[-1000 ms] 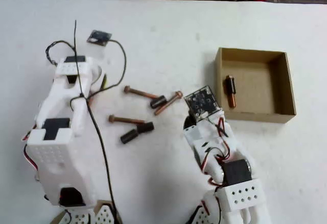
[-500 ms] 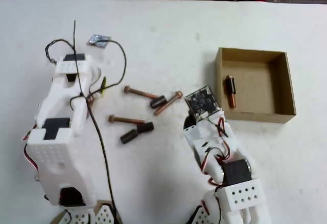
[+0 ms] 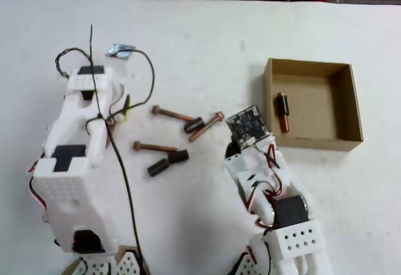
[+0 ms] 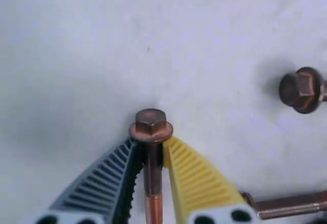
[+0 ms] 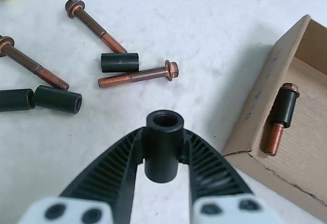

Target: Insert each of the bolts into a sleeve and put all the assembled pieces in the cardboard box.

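Two hands are seen, each clamped on a part. The left hand point(image 4: 151, 143) is closed on a bolt point(image 4: 150, 125): the shank is pinched between the blue and yellow fingers, and the hex head sits just past the fingertips, close over the white table point(image 4: 76, 40). The right hand point(image 5: 163, 132) is shut on a black sleeve point(image 5: 163, 155), which is gripped at mid-length between the black fingers, with its open end showing beyond the fingertips.

Three loose bolts point(image 5: 94, 25) and three loose sleeves point(image 5: 119, 62) are spread on the table between the arms. One sleeve lies between the threaded ends of two bolts, and the other two sleeves (set nearly end to end) lie beside the tip of the third bolt.

On the right side of the table the box point(image 3: 313, 142) is seen open-topped, with one assembled piece point(image 3: 283, 111) lying flat inside along the wall nearest the loose parts. In the high view the right hand is placed just beside the box's near corner, and the left hand well apart from the box, beyond the loose bolts.
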You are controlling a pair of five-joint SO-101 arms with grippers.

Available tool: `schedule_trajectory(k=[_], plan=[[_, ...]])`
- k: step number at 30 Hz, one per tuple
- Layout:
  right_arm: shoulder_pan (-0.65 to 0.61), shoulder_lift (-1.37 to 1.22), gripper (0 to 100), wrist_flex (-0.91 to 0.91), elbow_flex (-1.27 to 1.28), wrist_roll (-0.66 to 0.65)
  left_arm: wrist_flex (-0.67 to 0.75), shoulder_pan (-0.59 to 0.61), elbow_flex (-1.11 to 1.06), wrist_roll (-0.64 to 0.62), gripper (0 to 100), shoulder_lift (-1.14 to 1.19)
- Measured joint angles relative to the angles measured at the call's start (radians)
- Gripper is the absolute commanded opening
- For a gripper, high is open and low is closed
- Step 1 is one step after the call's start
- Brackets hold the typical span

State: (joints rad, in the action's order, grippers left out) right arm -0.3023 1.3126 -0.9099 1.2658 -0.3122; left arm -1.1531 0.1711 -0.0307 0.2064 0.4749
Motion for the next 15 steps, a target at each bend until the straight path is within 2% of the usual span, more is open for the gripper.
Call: schedule_trajectory(k=[8, 15], plan=[[-0.002, 0.0, 1.7, 0.0, 0.009, 0.0, -0.072, -0.018, -0.012, 0.002, 2, -0.213], [-0.031, 0.0, 1.7, 0.029, 0.026, 0.0, -0.123, -0.031, -0.124, 0.092, 2, -0.476]])
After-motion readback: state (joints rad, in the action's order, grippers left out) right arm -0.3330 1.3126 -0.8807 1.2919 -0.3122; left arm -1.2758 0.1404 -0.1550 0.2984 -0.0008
